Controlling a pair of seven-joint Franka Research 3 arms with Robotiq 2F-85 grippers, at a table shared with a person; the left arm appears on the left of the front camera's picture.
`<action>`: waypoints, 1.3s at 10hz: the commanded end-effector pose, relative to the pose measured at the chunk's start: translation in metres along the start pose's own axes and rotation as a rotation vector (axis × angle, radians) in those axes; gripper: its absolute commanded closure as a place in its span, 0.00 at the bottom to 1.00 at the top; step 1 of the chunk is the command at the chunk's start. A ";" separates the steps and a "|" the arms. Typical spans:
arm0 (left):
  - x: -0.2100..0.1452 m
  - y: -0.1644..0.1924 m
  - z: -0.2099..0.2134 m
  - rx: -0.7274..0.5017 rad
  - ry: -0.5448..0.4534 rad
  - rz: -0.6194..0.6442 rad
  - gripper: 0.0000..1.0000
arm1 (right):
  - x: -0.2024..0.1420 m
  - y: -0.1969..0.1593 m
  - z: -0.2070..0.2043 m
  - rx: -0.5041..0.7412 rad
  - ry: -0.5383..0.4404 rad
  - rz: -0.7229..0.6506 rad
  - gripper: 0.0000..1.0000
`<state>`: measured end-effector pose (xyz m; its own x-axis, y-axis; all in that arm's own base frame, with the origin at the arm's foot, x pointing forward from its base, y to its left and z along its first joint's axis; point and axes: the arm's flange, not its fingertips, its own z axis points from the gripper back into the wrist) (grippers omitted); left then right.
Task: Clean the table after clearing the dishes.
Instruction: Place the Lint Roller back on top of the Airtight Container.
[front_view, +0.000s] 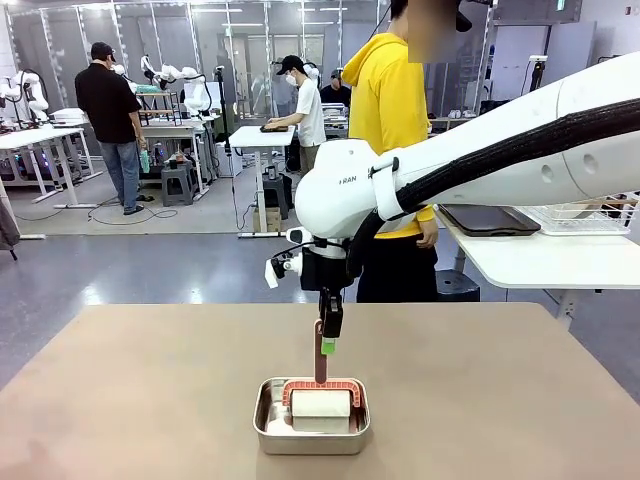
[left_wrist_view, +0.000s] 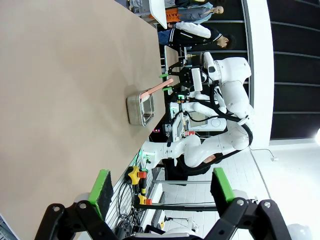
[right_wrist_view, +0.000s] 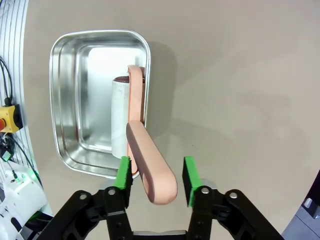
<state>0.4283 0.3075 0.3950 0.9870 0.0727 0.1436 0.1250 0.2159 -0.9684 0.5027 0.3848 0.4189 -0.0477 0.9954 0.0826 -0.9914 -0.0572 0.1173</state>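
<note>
wide matte tan-brown table (front_view: 120, 390) is bare of plates, so the dishes look already cleared, and what sits on it is a small rectangular steel pan (front_view: 311, 440) near the robot's edge, holding a lint roller with a white paper roll (front_view: 321, 405) and a salmon-pink frame and handle (front_view: 320, 360). roller head lies in the pan with the roll against the pan floor, handle standing up and out over the rim, likely so a gripper can reach it from above. right gripper (right_wrist_view: 156, 175) hangs straight over the pan with its 2 green pads either side of the pink handle (right_wrist_view: 150, 170); in the right wrist view there is a visible gap on both sides, so jaws are partly spread and not clamping, handle just between them, looks like a release or a pre-grasp, can't tell which. left gripper (left_wrist_view: 160, 187) is spread wide with nothing between its pads, held off at the table's side, well apart from the pan (left_wrist_view: 141, 110), probably parked to keep out of the way. person in a yellow hoodie (front_view: 388, 90) stands beyond the far edge, hands not on the table
</note>
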 end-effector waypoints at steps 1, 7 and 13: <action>-0.002 0.000 0.001 0.005 -0.002 -0.008 0.00 | -0.006 0.017 0.005 -0.034 -0.006 0.002 0.31; -0.002 0.000 0.001 0.005 -0.002 -0.008 0.00 | -0.003 0.022 0.021 -0.057 0.007 -0.022 0.00; -0.002 0.000 0.001 0.005 -0.002 -0.008 0.00 | 0.005 0.016 0.025 -0.042 -0.008 0.015 0.00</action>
<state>0.4283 0.3075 0.3950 0.9870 0.0727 0.1436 0.1250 0.2159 -0.9684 0.4929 0.3863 0.4472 -0.0569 0.9940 0.0936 -0.9952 -0.0640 0.0739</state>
